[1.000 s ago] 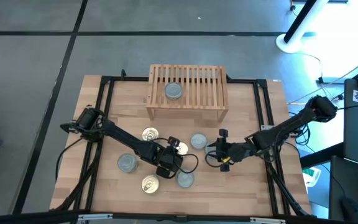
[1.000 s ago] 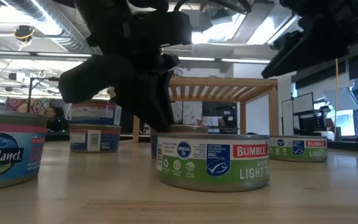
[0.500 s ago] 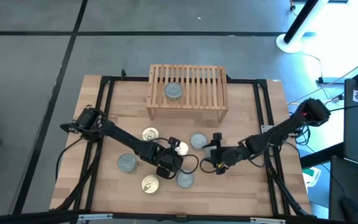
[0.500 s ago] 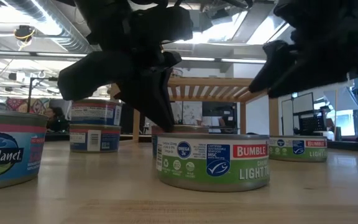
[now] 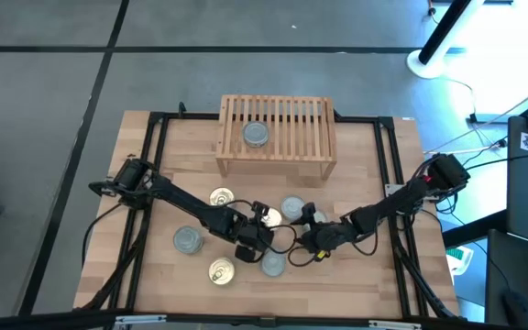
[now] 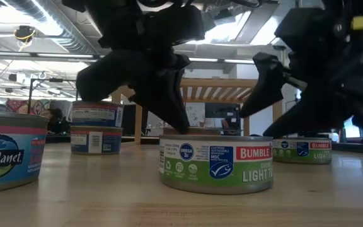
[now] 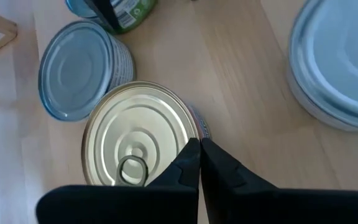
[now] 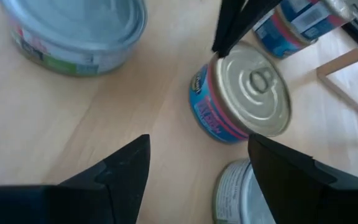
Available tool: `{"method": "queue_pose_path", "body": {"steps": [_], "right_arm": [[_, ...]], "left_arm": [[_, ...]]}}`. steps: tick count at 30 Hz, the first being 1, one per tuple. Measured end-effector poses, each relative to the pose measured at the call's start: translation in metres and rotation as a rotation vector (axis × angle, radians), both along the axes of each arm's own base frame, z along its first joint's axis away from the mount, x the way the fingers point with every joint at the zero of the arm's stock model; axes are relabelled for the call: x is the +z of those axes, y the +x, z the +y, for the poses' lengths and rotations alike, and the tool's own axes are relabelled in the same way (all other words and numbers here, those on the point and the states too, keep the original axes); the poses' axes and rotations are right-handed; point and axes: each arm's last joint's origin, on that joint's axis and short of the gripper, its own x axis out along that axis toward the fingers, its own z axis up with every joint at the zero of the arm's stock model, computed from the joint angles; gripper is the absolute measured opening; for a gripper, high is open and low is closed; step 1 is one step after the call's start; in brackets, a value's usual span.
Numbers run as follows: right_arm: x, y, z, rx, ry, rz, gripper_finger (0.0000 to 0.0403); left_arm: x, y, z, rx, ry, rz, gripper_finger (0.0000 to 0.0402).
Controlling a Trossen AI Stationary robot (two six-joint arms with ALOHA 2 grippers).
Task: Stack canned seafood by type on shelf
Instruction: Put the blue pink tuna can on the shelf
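Tins of seafood are mostly still loose on the wooden table (image 5: 356, 165): only one silver-topped tin (image 5: 256, 134) sits on the slatted top of the shelf (image 5: 276, 163), so the sorting looks to be at an early stage. The step in hand seems to be fetching a gold-topped tin (image 7: 140, 138) from the cluster at mid-table. The left gripper (image 7: 199, 148) has its fingers pressed fully together, holding nothing, their tips at the rim of that gold-topped tin, perhaps to nudge it clear of its neighbours. The right gripper (image 8: 194, 163) stands wide open and empty, pointed at the same tin (image 8: 243, 96) from the other side, with a silver-topped tin (image 8: 73, 28) nearby. A sound next move would be for the open right gripper to come down around the gold-topped tin, close on its sides, and carry it to a free spot on the shelf apart from the silver one. The tins are low and round; the gold-topped ones are shiny with a ring pull and a pink-and-blue label, the silver-topped ones duller, at least one with a green label (image 6: 216, 164). Two more gold-topped tins (image 5: 221, 197) (image 5: 221, 270) and another silver-topped tin (image 5: 187, 240) lie on the left half of the table.
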Motion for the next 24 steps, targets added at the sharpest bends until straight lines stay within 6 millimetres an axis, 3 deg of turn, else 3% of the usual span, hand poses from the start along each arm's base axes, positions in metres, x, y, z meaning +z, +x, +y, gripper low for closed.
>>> {"method": "queue_pose_path", "body": {"steps": [14,24], "right_arm": [[-0.0011,0.0029,0.0011,-0.006,0.002,-0.028,0.027],[-0.0002,0.0035,0.0008,0.034,-0.086,-0.035,0.027]], "left_arm": [[0.0037,0.0025,0.0066,0.038,-0.011,-0.025,0.0],[0.0052,0.0028,0.0067,0.045,-0.013,-0.035,0.0]]}}
